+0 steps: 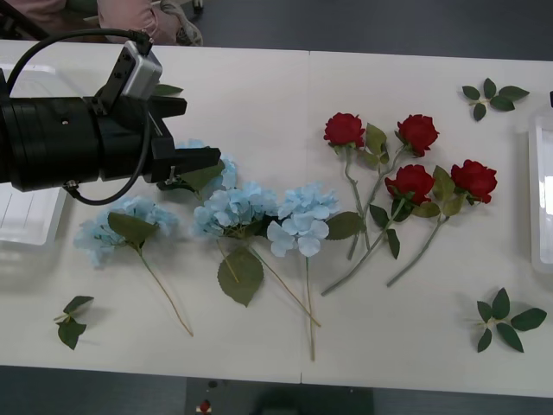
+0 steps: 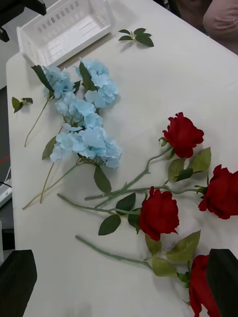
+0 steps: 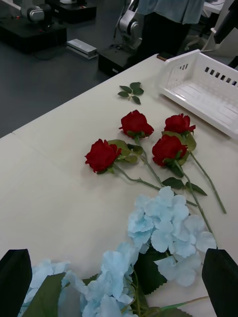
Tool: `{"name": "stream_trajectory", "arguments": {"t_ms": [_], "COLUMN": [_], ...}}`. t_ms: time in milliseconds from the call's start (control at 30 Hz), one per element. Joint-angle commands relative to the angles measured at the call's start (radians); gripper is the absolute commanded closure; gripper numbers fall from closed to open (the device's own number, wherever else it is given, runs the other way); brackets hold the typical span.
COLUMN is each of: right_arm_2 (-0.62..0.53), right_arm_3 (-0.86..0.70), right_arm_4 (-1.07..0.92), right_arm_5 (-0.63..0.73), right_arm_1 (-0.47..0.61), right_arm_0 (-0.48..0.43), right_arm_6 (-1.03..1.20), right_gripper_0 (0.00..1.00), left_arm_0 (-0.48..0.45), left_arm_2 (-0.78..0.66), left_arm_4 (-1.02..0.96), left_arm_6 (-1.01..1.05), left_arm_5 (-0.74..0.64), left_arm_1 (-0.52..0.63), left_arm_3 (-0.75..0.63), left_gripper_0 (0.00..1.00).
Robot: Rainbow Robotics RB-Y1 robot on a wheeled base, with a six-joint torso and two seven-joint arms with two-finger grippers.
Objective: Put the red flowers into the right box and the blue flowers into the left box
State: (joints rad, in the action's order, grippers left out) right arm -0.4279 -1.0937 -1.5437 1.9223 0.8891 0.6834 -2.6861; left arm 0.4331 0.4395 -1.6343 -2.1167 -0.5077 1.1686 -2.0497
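Left arm is reaching for the first blue flower

The left pincer point(image 1: 194, 160) is hanging wide open and empty over the blue flowers point(image 1: 233, 207) lying mid-desk; next it should be dropping onto one. Red flowers point(image 1: 413, 181) are lying beside them, and the right pincer point(image 2: 119, 282) is gaping empty off to the right of those.

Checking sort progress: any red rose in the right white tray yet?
No: all four artificial red roses lie on the white table, left of the translucent white plastic right tray.
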Motion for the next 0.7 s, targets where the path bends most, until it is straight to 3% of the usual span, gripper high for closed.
{"name": "stream_trajectory", "arguments": {"t_ms": [33,167,433,700], "right_arm_2": [-0.003,0.018,0.038,0.127], "right_arm_3": [-0.012,0.006,-0.003,-0.002], "right_arm_4": [-0.007,0.013,0.139,0.266], "right_arm_5": [-0.002,-0.002,-0.031,-0.069], "right_arm_1": [0.031,0.001,0.002,0.001], "right_arm_0": [0.007,-0.027,-0.010,-0.010], "right_arm_6": [-0.019,-0.019,-0.019,0.285], "right_gripper_0": [0.00,0.00,0.00,0.00], "left_arm_0": [-0.039,-0.054,-0.091,-0.263], "left_arm_2": [-0.011,-0.077,-0.257,-0.495], "left_arm_4": [-0.018,-0.090,-0.305,-0.242], "left_arm_6": [0.007,0.015,0.083,0.339], "left_arm_5": [0.023,0.008,-0.249,-0.540], "left_arm_1": [-0.033,-0.033,0.036,0.032], "left_arm_3": [-0.027,-0.027,0.028,0.037], "left_gripper_0": [0.00,0.00,0.00,0.00]}}
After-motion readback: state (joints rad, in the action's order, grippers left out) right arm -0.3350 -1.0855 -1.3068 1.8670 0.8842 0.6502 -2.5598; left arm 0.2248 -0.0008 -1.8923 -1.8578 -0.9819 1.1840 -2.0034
